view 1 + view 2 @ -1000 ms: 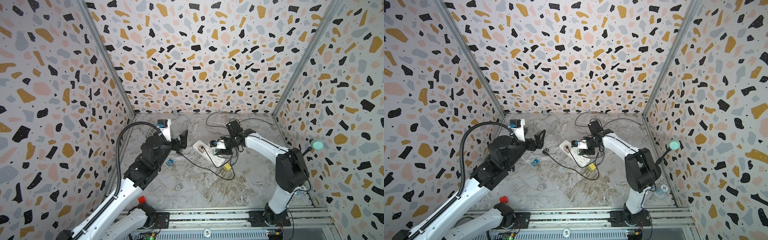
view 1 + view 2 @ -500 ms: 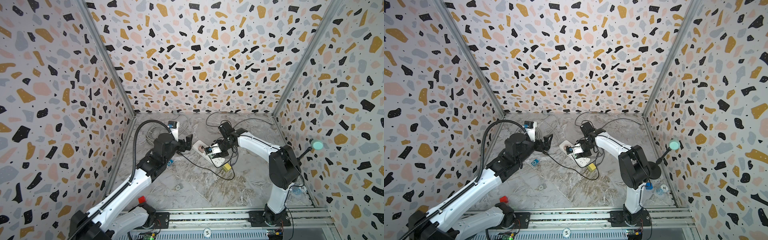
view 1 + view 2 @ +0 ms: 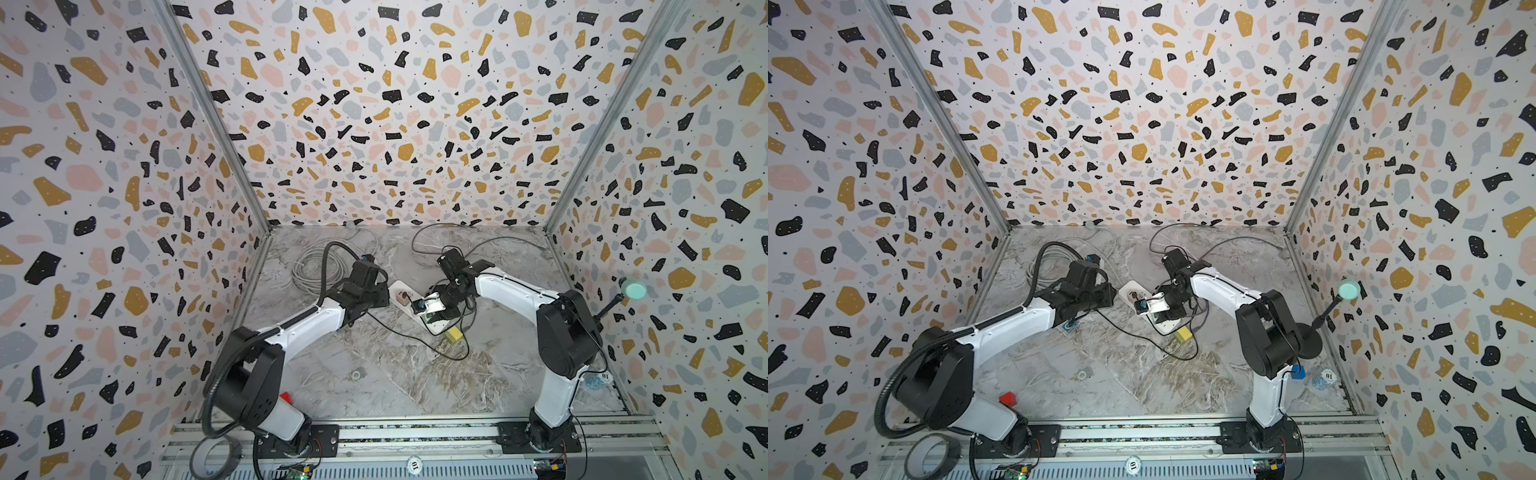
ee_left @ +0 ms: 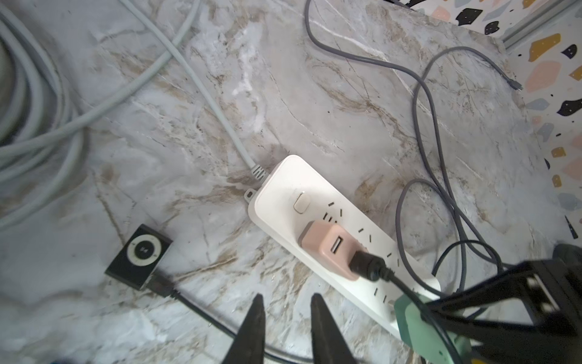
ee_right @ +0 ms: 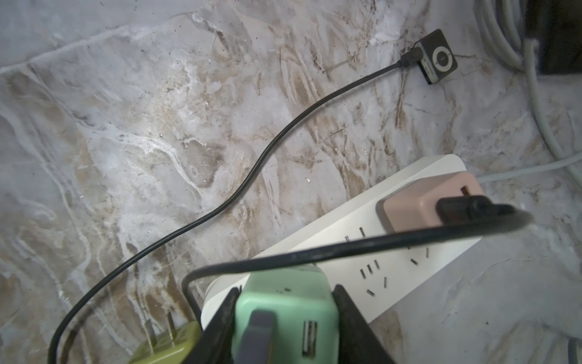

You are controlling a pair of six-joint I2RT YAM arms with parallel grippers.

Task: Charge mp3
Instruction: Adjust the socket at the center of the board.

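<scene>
From above, in both top views: shows the left claw (image 3: 381,297) low beside the upper end of the white power strip (image 3: 437,328), mid-frame. Shows the right claw (image 3: 434,319) down on the lower end of that strip. Hides the mp3 player (image 3: 1070,326) under the left arm (image 3: 1017,320) in a top view; lets only a small bluish corner of another player peek out, left of the middle.

From the left wrist: shows the mp3 player (image 4: 138,257) flat on the marble table (image 4: 315,94), lower left of the frame. Shows a black cable (image 4: 195,308) plugged into it and running to the pink charger (image 4: 327,249), set in the strip at the lower right. Shows the left claw (image 4: 286,302) at the bottom edge, narrow, with a small gap and nothing in it.

From the right wrist: shows the right claw (image 5: 283,302) squeezed onto the green charger (image 5: 283,318) at the bottom middle. Puts the mp3 player (image 5: 437,56) in the upper right corner, cable in.

Looks close to done, with both cable ends already in. Probably leaves one thing: pressing the little switch (image 4: 301,201) on the strip. Calls for narrow tips coming straight down on that button, softly, with the strip kept from sliding.
</scene>
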